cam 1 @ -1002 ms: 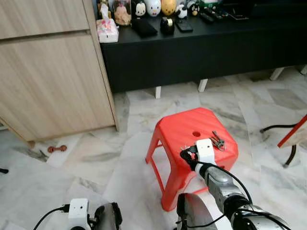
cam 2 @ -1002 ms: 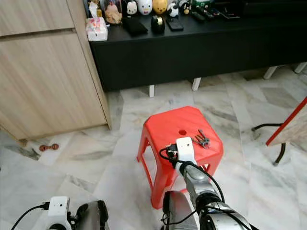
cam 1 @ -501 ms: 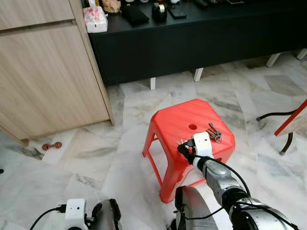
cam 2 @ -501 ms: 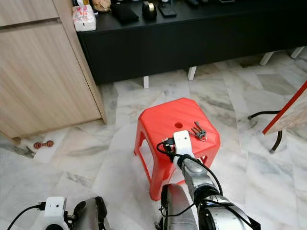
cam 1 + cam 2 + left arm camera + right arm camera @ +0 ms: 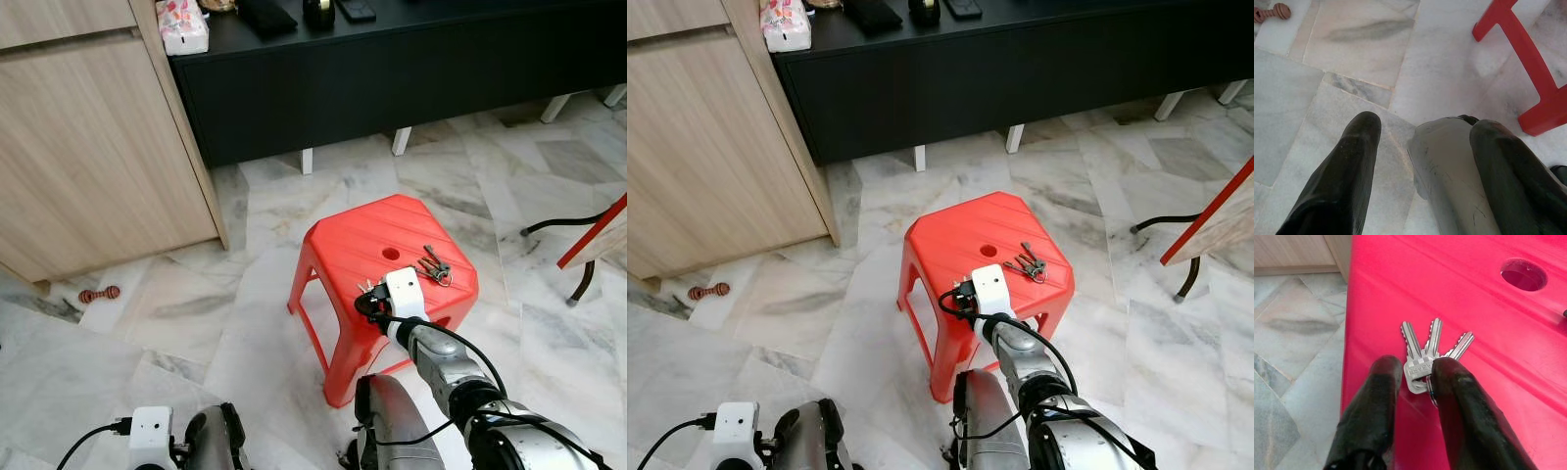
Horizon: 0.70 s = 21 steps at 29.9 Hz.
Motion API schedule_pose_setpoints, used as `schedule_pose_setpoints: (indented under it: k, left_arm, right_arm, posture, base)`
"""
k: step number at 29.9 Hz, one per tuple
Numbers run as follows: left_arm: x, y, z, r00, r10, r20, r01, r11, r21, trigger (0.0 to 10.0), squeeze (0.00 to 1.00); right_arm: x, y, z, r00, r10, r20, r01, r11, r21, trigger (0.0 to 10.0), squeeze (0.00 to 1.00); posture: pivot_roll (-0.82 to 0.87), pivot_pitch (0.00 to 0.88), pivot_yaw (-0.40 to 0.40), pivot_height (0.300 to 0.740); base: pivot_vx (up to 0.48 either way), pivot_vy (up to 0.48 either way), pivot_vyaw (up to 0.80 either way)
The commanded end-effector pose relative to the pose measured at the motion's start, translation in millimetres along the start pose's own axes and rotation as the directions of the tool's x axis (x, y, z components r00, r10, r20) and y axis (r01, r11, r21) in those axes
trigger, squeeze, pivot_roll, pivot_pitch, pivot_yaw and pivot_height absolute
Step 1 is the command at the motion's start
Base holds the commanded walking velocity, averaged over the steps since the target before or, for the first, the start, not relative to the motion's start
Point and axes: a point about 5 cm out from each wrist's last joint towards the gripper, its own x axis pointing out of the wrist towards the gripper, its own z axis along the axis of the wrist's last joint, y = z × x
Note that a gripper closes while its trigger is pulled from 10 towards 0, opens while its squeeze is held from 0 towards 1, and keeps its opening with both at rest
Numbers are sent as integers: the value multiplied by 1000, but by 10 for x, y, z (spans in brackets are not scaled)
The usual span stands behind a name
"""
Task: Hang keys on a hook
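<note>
At frame centre, silver keys (image 5: 1426, 360) are pinched by the right gripper (image 5: 1413, 377) on the red stool (image 5: 364, 245) (left gripper (image 5: 1422, 147) spread, idle).

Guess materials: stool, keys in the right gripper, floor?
Stool: looks like moulded red plastic, glossy, ribbed top. Keys held in the right gripper: silvery metal, likely steel or nickel-plated, with stamped lettering. Floor: polished marble-look tiles, grey veining; real stone or ceramic unclear.

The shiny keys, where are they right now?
A bunch of silver keys lies on the red stool, between the right gripper fingers near the stool's front edge. Another key bunch lies beside the stool's hole.
</note>
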Motion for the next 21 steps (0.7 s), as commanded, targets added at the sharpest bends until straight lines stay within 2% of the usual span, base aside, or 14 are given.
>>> schedule_pose_setpoints:
  k: [1, 14, 21]
  left_arm:
    - [-494, -262, -806, 931, -90, -354, 76, 996, -55, 10000, 0]
    - [-485, -270, -801, 929, -94, -357, 78, 995, -59, 10000, 0]
    - [-442, -274, -772, 930, -94, -355, 78, 995, -59, 10000, 0]
  right_arm:
    - [-10, -6, -54, 1000, 1, -28, 0, 1000, 9, 0, 0]
    - [-23, -37, -72, 999, -6, -34, 6, 1000, 5, 0, 0]
    - [-13, -44, -12, 1000, -15, -4, 15, 1000, 10, 0, 0]
  posture:
    - [131, 274, -95, 572]
    - [131, 270, -96, 572]
    - [128, 256, -95, 572]
  base:
    - [0, 0, 0]
    - [0, 0, 0]
    - [0, 0, 0]
